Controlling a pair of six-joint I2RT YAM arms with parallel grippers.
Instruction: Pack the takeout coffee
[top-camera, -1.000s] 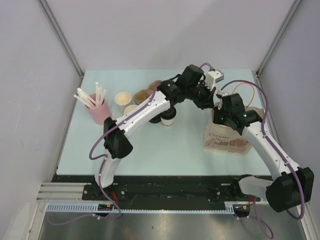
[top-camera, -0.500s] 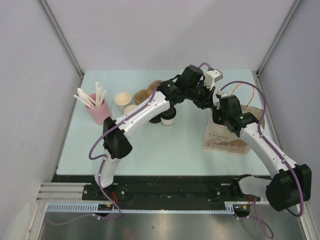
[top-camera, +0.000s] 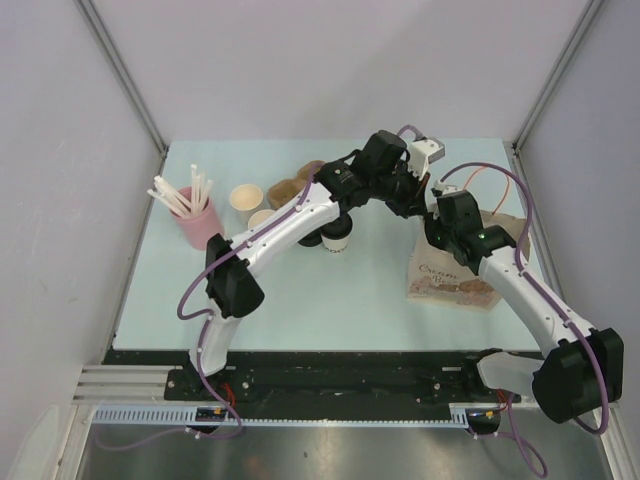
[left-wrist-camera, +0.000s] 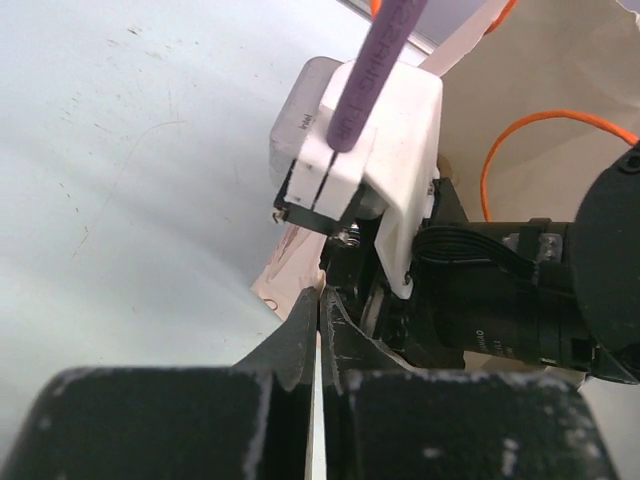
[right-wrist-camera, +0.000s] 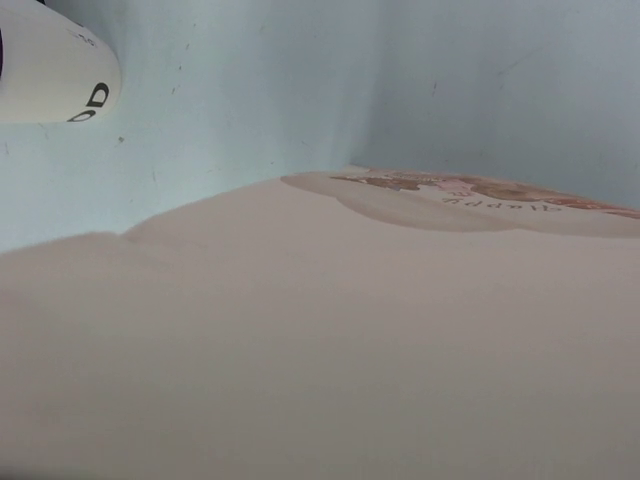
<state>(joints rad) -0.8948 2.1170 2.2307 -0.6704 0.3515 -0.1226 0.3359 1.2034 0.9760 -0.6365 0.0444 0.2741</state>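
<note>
One takeout coffee, a white-sided cup with a black lid (top-camera: 337, 236), stands mid-table under my left arm; its white side (right-wrist-camera: 45, 75) also shows in the right wrist view. My left gripper (top-camera: 412, 200) is shut on the thin rim of the paper bag (top-camera: 455, 278), and the sheet runs between its jaws (left-wrist-camera: 322, 295). My right gripper (top-camera: 440, 232) is at the bag's mouth, right beside the left one. Bag paper (right-wrist-camera: 320, 340) fills the right wrist view and hides the fingers.
A pink cup of white straws (top-camera: 196, 216) stands at the left. Two open cups without lids (top-camera: 245, 198) and a brown carrier (top-camera: 291, 188) sit behind the left arm. An orange cord handle loops from the bag. Grey walls close in the table.
My right wrist has shifted a little left and back, closer to the left gripper at the bag's top. The left arm and the cup have stayed put.
</note>
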